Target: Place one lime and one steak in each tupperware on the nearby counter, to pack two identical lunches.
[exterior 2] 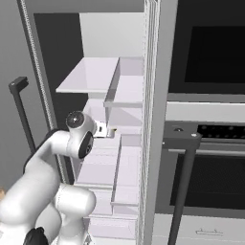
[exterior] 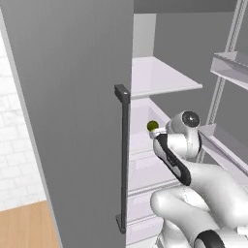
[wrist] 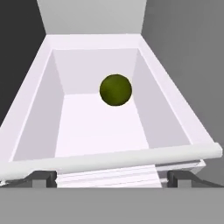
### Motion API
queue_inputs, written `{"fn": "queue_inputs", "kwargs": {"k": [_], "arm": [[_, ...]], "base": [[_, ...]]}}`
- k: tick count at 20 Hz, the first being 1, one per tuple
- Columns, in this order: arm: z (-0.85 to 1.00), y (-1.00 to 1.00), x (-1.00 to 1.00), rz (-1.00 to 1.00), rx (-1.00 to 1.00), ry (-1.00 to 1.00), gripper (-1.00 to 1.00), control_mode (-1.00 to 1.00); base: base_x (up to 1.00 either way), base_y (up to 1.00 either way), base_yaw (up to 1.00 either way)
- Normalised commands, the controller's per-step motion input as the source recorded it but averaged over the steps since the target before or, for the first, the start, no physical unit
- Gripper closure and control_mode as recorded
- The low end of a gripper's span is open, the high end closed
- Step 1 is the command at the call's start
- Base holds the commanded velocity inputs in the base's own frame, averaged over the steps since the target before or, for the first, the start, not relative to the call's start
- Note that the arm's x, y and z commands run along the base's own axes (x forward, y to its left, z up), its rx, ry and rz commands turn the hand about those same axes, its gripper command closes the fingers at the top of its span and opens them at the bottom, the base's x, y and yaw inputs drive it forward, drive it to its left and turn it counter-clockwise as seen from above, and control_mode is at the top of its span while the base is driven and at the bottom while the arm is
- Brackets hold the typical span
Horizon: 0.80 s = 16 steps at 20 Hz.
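Note:
One lime (wrist: 115, 89), small, round and dark green, lies alone toward the back of a white fridge bin (wrist: 39, 113). In the left base view the lime (exterior: 152, 126) peeks out just past my wrist. My gripper (wrist: 112, 178) is open, with its fingertips (wrist: 43, 178) spread wide at the bin's near rim, short of the lime and holding nothing. From the right base view the hand (exterior 2: 106, 129) reaches into the open fridge at mid height. Steak, tupperware and counter are out of view.
The open fridge door with its dark vertical handle (exterior: 123, 155) stands close on the arm's left. White shelves (exterior: 164, 77) sit above the bin and drawers (exterior 2: 110, 167) below it. Door racks (exterior: 232, 68) are on the right. A wall oven (exterior 2: 210, 57) with a handle bar (exterior 2: 182, 139) adjoins the fridge.

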Motion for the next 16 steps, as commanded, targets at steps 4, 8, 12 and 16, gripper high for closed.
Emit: {"fn": "queue_inputs", "kwargs": {"k": [4,8,12,16], "arm": [[-0.15,0.0,0.5,-0.12,0.07,0.0,-1.0,-1.0],[-0.1,0.0,0.46,-0.06,0.04,0.02,-1.0,-1.0],[-0.12,0.0,0.53,-0.03,0.01,0.06,-1.0,-1.0],[-0.09,0.0,0.61,-0.02,0.04,0.11,-1.0,-1.0]], "base": [[0.0,0.0,0.0],[0.0,0.0,0.0],[0.0,0.0,0.0],[0.0,0.0,0.0]]}}
